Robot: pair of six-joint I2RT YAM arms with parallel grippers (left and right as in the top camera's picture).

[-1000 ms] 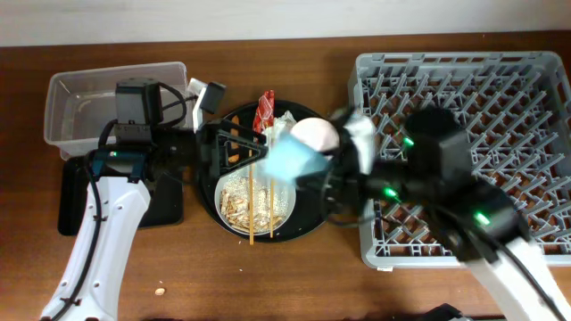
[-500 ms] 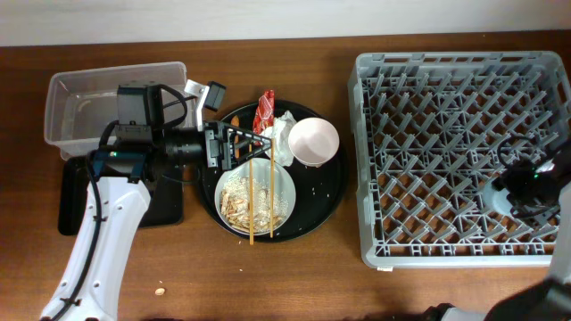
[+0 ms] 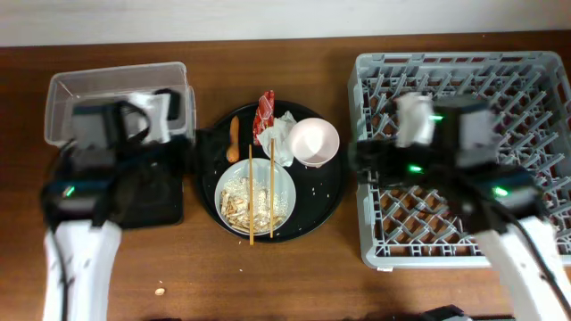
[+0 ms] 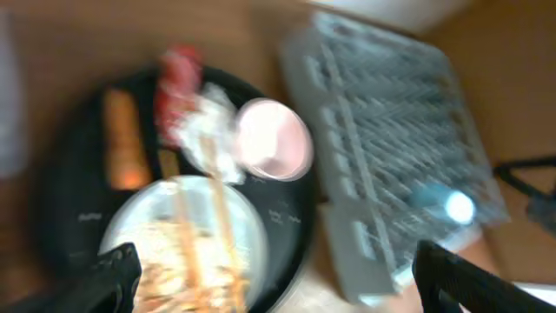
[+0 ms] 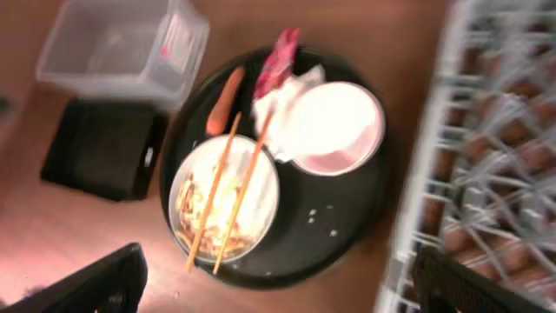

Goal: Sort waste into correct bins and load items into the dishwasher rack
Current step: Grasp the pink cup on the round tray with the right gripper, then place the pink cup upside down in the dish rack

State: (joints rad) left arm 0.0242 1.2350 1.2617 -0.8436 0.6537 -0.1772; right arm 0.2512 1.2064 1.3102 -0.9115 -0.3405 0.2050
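Since half a second ago the right arm has swung from the right side of the dishwasher rack back over its left wall. The left arm has drawn off the round black tray toward the table's left edge. Both arms smear in the overhead view.

The right end effector hangs with its fingers spread wide and nothing between them. The left end effector is likewise spread and empty.

The likely next item is the white bowl. It sits mouth-up on the tray's right side, toward the far edge, touching the crumpled white napkin. From the right end effector it lies toward the left edge, just across the rack wall — so the right arm looks the nearer one. The bowl is round, so it has no long axis to line up with.

The left arm's nearest piece is the carrot stick, on the tray's left side with its long axis running far edge to near edge. The two chopsticks lie the same way across the plate of rice-like scraps. The red foil wrapper lies at the tray's far rim.

The clear tub sits in the far-left corner with the black tray just nearside of it. A pale blue blob in the rack is probably the cup, though it is too blurred to be sure.
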